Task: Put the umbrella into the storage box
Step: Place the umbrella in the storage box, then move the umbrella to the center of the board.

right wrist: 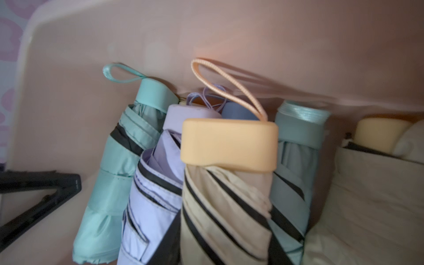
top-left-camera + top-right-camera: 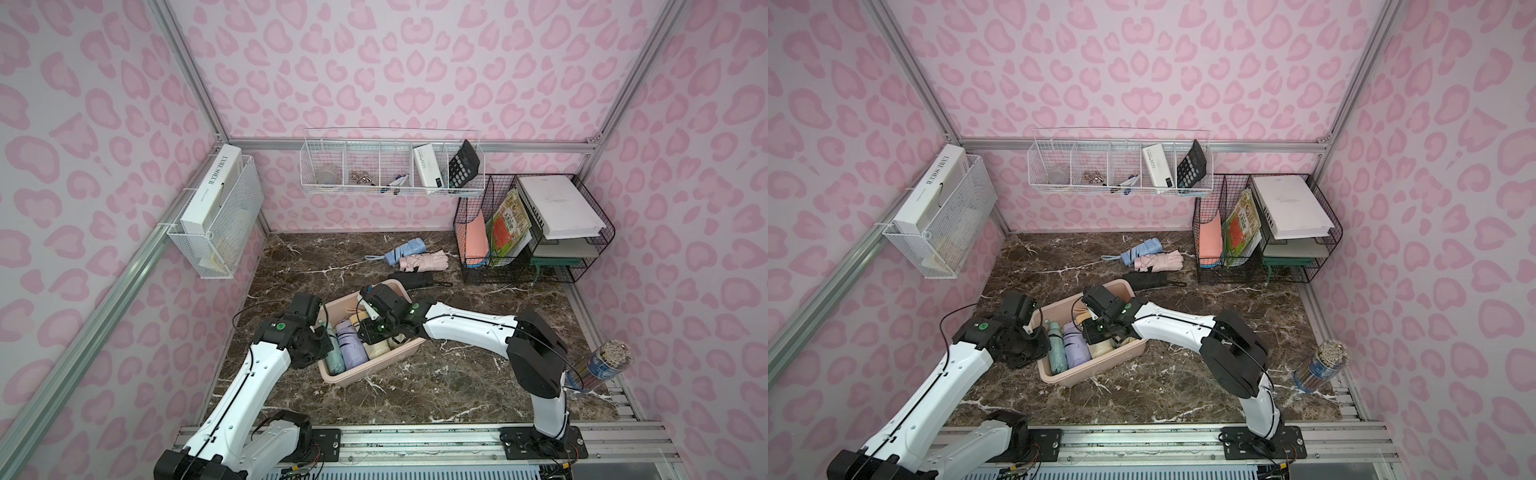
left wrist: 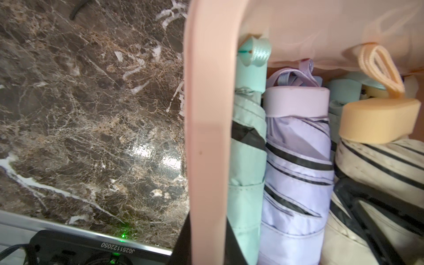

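Note:
The pale pink storage box (image 2: 374, 368) (image 2: 1092, 370) stands mid-table and holds several folded umbrellas. A mint one (image 2: 334, 353) and a lilac one (image 2: 351, 347) lie side by side in it. Beside them lies a cream umbrella (image 1: 229, 206) (image 3: 378, 160) with black stripes and a yellow-orange handle. My right gripper (image 1: 226, 252) (image 2: 370, 328) reaches down into the box, open, its black fingers along both sides of the cream umbrella. My left gripper (image 3: 206, 252) (image 2: 322, 324) is shut on the box's rim (image 3: 206, 137) at its left side.
Three more folded umbrellas lie on the marble behind the box: blue (image 2: 405, 249), pink (image 2: 424, 262), black (image 2: 411, 279). A black wire file rack (image 2: 532, 232) fills the back right corner. White wire baskets (image 2: 390, 170) hang on the walls. A bottle (image 2: 602, 365) stands at the right edge.

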